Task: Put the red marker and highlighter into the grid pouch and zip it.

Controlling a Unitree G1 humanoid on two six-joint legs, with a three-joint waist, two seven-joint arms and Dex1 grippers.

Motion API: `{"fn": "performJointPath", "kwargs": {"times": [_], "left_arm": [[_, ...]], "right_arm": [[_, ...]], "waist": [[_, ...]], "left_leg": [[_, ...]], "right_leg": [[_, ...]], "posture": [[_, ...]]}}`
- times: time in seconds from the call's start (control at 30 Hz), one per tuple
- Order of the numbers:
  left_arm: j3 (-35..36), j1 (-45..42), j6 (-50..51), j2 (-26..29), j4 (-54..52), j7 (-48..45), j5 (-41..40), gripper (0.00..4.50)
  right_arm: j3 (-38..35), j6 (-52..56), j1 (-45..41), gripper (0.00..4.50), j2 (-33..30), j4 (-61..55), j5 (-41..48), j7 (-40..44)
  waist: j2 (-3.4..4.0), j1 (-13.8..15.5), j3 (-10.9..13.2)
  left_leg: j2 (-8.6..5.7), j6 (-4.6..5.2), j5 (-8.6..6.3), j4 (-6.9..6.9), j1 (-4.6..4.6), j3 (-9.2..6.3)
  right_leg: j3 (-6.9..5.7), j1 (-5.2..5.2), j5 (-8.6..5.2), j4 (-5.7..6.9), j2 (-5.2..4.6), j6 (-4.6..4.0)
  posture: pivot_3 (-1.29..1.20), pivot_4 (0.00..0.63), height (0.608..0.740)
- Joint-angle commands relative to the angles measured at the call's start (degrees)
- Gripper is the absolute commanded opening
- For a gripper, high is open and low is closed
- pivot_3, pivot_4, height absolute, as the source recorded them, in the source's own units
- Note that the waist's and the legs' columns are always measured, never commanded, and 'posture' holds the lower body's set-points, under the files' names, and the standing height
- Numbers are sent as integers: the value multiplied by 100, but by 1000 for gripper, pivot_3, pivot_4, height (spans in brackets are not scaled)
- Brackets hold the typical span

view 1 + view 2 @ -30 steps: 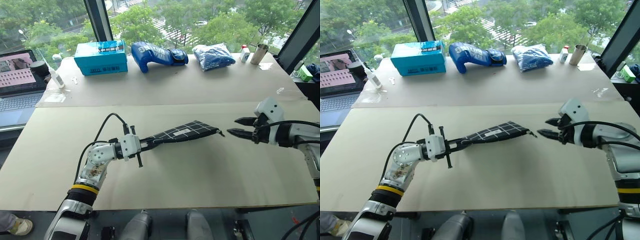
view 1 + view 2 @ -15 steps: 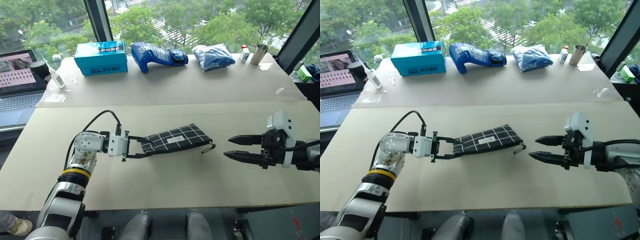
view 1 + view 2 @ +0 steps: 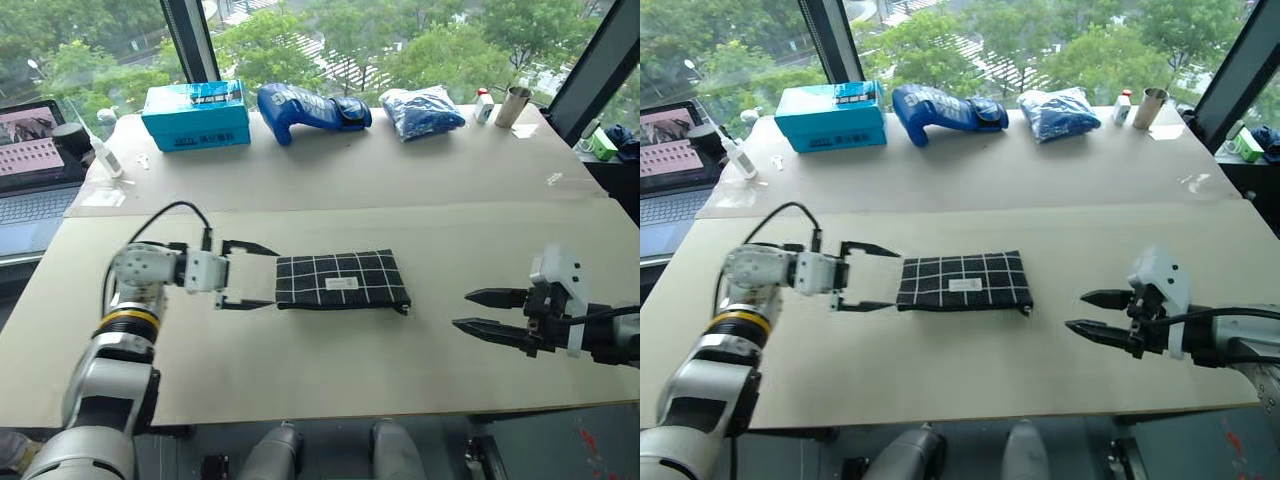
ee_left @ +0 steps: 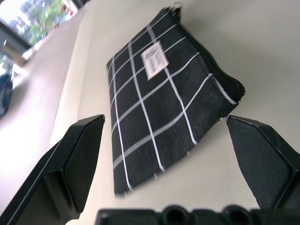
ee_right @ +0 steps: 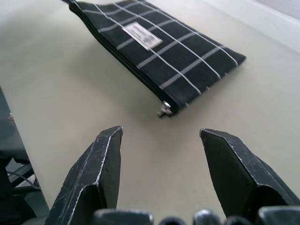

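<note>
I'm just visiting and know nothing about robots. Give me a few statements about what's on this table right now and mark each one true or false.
1. The grid pouch lies flat on the table. True.
2. The left gripper is clamped on the pouch. False: its fingers stand open beside the pouch's end, not gripping it.
3. The right gripper is open and apart from the pouch. True.
4. A blue boxing glove lies at the far side of the table. True.
5. The pouch stands upright against the teal box. False: it lies flat, well apart from the box.
</note>
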Motion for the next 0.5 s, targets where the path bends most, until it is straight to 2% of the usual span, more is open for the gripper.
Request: {"fn": "performJointPath", "kwargs": {"times": [0.03, 0.13, 0.3, 0.4, 0.5], "left_arm": [[163, 790, 1294, 566, -870, 116, -73, 4491], [296, 1909, 3098, 1098, -2417, 367, -435, 4491], [1312, 3198, 6488, 1405, -4307, 2202, -1497, 4491], [1811, 3766, 7645, 1525, -4905, 2666, -1931, 4491], [2292, 4083, 7900, 1348, -5233, 3113, -2076, 4491]], "right_arm": [[-198, -380, -59, 2951, -124, 404, -298, 14], [-117, -618, -335, 2951, -132, 1004, -459, 8], [91, -969, -846, 2951, -111, 1858, -702, 46], [200, -1131, -1003, 2951, -45, 2063, -783, 55], [339, -1293, -1122, 2951, 35, 2229, -895, 30]], "waist": [[1, -26, 0], [3, -87, 1], [4, -13, 4], [6, -4, 4], [7, 18, 5]], "left_leg": [[0, 2, -1, -2, 9, 0], [5, 53, -31, -4, 17, -8], [22, 52, -32, -4, 14, -15], [23, 51, -32, -11, 24, -14], [26, 50, -35, -21, 37, -5]], "right_leg": [[0, 5, 0, 1, -1, 0], [4, 4, 0, 1, -2, 0], [6, 0, 1, 4, -1, -1], [9, 1, 1, 6, 0, -2], [11, 1, 2, 4, -1, -4]], "posture": [[0, 150, 740], [0, 150, 740], [0, 150, 740], [0, 150, 740], [0, 150, 740]]}}
